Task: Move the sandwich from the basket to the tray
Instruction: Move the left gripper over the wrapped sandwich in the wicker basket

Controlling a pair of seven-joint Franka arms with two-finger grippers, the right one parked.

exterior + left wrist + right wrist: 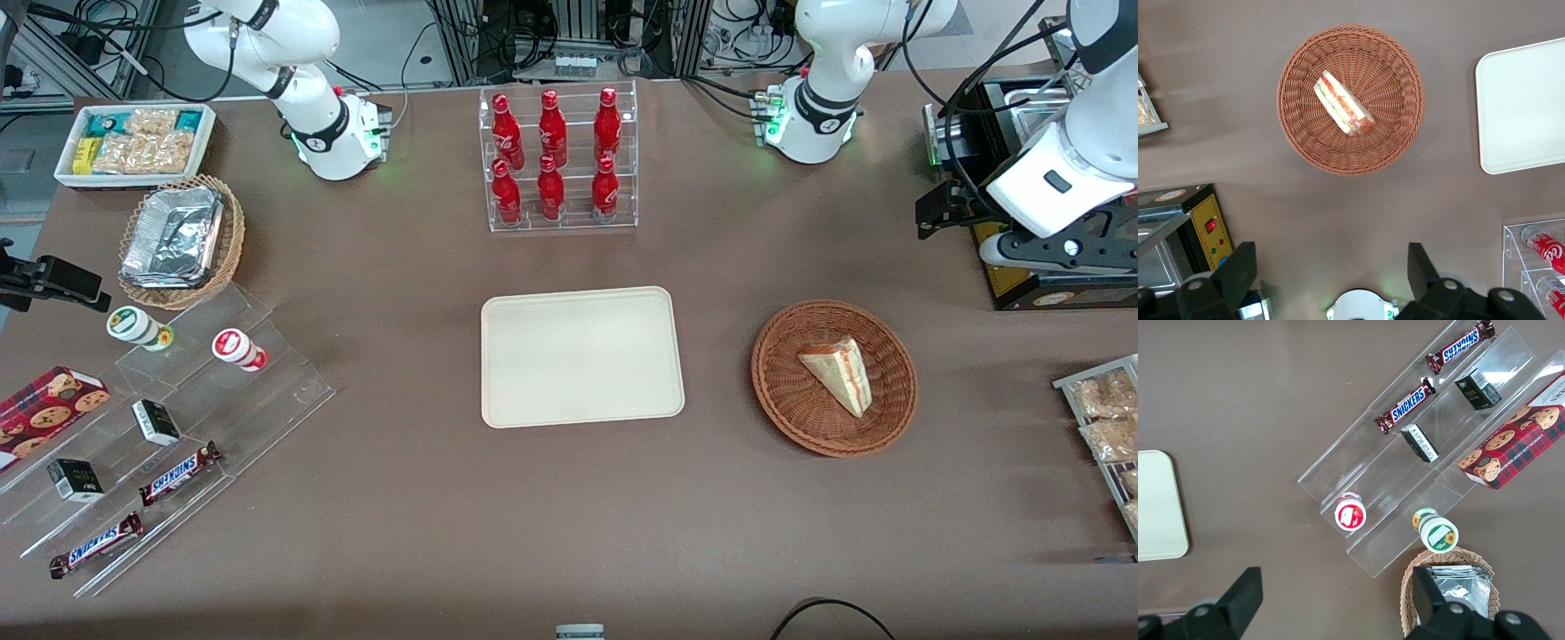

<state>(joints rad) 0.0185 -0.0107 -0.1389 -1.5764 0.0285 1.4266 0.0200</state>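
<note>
The sandwich (840,373) lies in the round reddish-brown basket (782,391), filling edge up. The cream tray (582,356) lies flat beside the basket, toward the parked arm's end, with nothing on it. My gripper (933,213) hangs high above the table, farther from the front camera than the basket and apart from it. In the left wrist view the gripper (1331,270) is open wide and holds nothing, and the sandwich (1343,105), the basket (1385,73) and the tray (1525,107) all show.
A clear rack of red bottles (556,160) stands farther back than the tray. A black box (1031,267) sits under my arm. Packaged snacks (1107,427) lie at the working arm's end. A tiered acrylic stand (160,444), a foil-lined tan basket (178,240) and a white bin (133,142) are at the parked arm's end.
</note>
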